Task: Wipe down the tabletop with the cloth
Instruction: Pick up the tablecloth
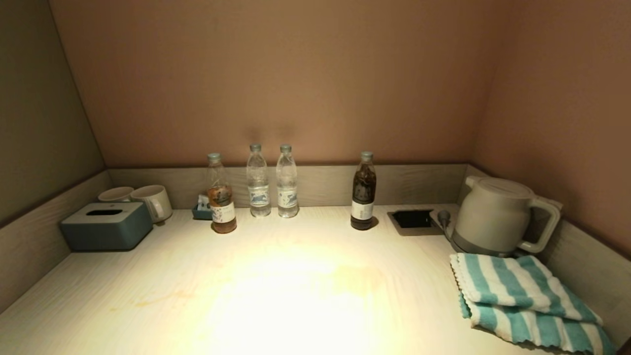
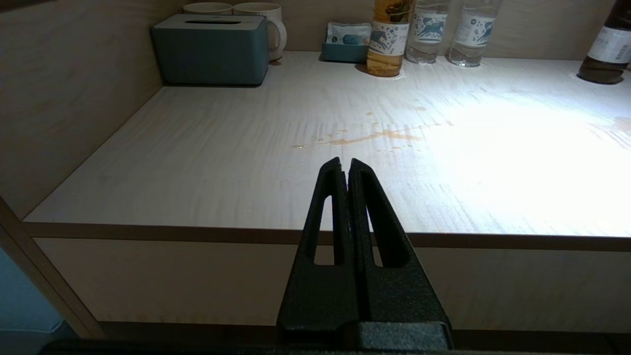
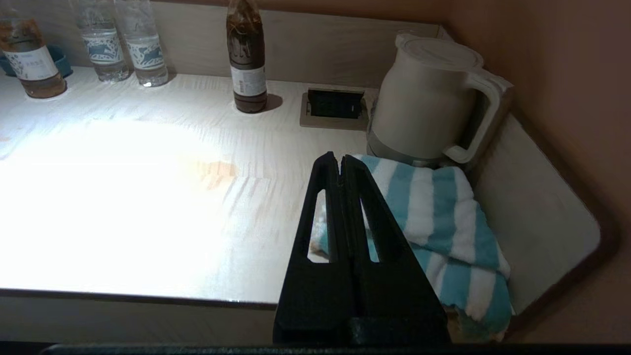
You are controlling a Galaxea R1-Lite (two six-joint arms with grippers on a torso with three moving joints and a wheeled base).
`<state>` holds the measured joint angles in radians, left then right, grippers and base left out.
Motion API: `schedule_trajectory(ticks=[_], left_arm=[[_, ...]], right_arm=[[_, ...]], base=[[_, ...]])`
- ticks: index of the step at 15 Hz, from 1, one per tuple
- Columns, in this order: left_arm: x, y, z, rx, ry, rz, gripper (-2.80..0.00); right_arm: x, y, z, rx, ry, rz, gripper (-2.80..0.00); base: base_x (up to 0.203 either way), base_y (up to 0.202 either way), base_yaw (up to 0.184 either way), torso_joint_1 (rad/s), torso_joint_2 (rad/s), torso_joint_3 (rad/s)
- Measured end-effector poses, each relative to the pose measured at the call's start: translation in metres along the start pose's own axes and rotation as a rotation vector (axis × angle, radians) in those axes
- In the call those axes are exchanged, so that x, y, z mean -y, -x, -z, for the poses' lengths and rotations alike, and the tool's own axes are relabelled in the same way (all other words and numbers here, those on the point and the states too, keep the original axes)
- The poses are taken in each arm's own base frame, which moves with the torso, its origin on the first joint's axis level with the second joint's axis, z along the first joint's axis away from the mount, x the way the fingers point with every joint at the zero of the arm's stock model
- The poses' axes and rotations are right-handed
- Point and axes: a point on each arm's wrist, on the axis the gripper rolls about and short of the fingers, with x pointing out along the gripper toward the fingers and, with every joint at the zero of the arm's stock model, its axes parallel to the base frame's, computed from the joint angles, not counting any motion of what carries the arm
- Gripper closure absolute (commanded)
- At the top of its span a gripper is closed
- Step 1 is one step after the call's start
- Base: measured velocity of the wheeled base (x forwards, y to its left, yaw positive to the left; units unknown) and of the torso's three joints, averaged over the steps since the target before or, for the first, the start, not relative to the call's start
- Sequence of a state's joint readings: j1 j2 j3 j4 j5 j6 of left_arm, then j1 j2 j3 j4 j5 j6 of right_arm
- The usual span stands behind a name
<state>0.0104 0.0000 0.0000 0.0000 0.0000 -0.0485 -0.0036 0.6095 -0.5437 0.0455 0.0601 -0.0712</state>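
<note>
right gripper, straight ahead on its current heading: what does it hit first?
Likely the cloth: the right gripper, fingers shut, sits back off the tabletop front edge, aimed over the cloth's near-left part, with the kettle behind. Depth is unclear.

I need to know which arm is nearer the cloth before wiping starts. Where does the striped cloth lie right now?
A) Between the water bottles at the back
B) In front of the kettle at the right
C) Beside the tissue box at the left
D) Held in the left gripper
B: the cloth lies folded on the tabletop just in front of the kettle at the right; both the left gripper and right gripper are shut and empty.
</note>
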Motion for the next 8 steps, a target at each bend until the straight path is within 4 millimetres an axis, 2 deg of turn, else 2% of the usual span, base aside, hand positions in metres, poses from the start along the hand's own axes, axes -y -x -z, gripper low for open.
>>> schedule_trajectory(ticks=[2, 4, 6, 8], left_arm=[[0.000, 0.000, 0.000, 0.000, 0.000, -0.001, 0.00], [0.000, 0.000, 0.000, 0.000, 0.000, 0.000, 0.00], [0.000, 0.000, 0.000, 0.000, 0.000, -0.001, 0.00], [0.000, 0.000, 0.000, 0.000, 0.000, -0.001, 0.00]], right_arm=[[0.005, -0.047, -0.032, -0.087, -0.022, -0.013, 0.00], [0.012, -0.107, -0.051, -0.195, -0.049, 0.000, 0.00], [0.020, -0.174, -0.056, -0.308, -0.079, 0.036, 0.00], [0.030, -0.235, -0.050, -0.393, -0.114, 0.095, 0.00]], base=[[0.000, 0.000, 0.000, 0.000, 0.00, 0.000], [0.000, 0.000, 0.000, 0.000, 0.00, 0.000], [0.000, 0.000, 0.000, 0.000, 0.00, 0.000], [0.000, 0.000, 0.000, 0.000, 0.00, 0.000]])
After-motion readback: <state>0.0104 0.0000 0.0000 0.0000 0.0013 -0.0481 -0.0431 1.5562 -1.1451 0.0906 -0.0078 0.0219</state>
